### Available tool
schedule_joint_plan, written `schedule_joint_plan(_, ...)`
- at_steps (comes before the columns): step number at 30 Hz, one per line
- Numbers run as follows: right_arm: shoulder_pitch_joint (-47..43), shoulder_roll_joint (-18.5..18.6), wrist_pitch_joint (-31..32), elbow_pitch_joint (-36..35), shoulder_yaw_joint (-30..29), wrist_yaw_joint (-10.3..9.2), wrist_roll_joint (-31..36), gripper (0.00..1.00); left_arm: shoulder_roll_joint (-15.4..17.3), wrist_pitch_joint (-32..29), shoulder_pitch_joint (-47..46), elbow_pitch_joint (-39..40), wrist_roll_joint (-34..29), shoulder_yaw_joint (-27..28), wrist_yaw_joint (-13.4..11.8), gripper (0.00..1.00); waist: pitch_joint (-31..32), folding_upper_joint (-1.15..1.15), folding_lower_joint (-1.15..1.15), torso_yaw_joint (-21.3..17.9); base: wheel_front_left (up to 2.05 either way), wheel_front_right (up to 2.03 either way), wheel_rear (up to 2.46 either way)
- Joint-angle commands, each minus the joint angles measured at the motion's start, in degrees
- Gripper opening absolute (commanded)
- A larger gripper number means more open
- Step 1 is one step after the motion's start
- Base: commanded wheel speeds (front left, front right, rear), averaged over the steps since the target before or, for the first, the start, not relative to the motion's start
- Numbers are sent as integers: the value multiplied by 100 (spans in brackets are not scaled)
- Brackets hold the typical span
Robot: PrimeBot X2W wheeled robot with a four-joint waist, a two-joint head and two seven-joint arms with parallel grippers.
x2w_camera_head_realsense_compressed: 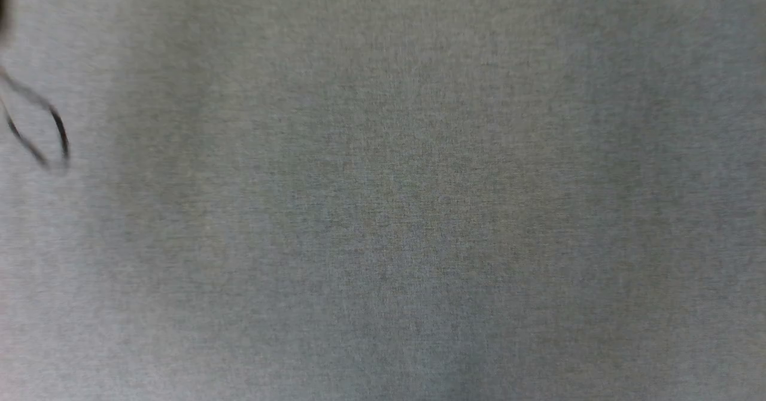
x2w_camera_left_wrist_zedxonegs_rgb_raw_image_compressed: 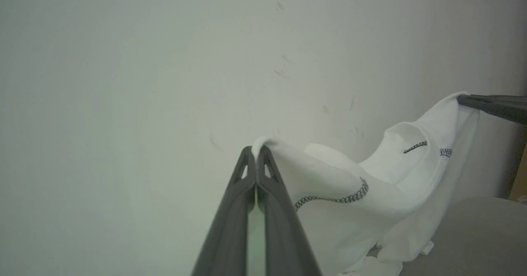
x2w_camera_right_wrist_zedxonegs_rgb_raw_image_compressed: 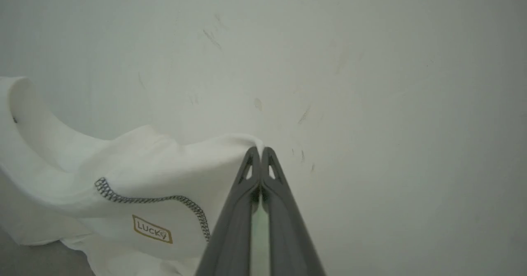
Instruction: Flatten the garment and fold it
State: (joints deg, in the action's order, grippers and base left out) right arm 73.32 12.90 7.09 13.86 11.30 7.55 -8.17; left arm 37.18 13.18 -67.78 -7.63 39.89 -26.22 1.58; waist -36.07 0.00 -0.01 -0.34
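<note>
The white thin-fabric shirt with dark zigzag seam stitching (x2w_camera_left_wrist_zedxonegs_rgb_raw_image_compressed: 350, 210) hangs in front of a pale scuffed wall (x2w_camera_left_wrist_zedxonegs_rgb_raw_image_compressed: 123, 82), its long axis spanning from pincer to pincer and sagging between them. The left gripper (x2w_camera_left_wrist_zedxonegs_rgb_raw_image_compressed: 256, 150) and right gripper (x2w_camera_right_wrist_zedxonegs_rgb_raw_image_compressed: 260, 150) each pinch its upper edge, and its lower cloth drapes down to a grey surface (x2w_camera_left_wrist_zedxonegs_rgb_raw_image_compressed: 481, 235)

Scuffed pale wall (x2w_camera_left_wrist_zedxonegs_rgb_raw_image_compressed: 123, 61), grey surface (x2w_camera_head_realsense_compressed: 383, 209)
</note>
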Motion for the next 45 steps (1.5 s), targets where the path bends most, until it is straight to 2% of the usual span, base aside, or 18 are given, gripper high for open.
schedule_joint_plan(1,-288,28,60,-164,-57,-6,-79,0,28,44,265,149,40,8,-74,0,325,0,1,69,0,0,0)
schedule_joint_plan(5,-1460,60,316,-993,-318,-6,-296,0,147,104,1307,881,-53,-90,-335,0,595,0,1,122,0,0,0)
schedule_joint_plan(10,-2901,-88,486,-1890,-647,-6,-438,0,329,144,2536,1688,-432,-391,-664,0,849,0,1,180,0,0,0)
schedule_joint_plan(15,-4265,-375,570,-2495,-873,-6,-562,0,332,156,3617,2006,-531,-718,-965,0,1131,0,1,180,0,0,0)
schedule_joint_plan(18,-4939,-490,679,-2671,-897,-6,-679,0,359,134,4155,2053,-410,-885,-1027,0,1318,0,1,158,0,0,0)
schedule_joint_plan(32,-7145,-619,1687,-2918,-1113,-6,-1225,0,625,-612,5629,2112,265,-1680,-863,0,2064,0,1,92,0,0,0)
schedule_joint_plan(45,-8336,-365,2994,-3018,-833,-6,-1697,0,688,-1400,6300,2226,922,-2227,-730,0,2465,0,1,71,0,0,0)
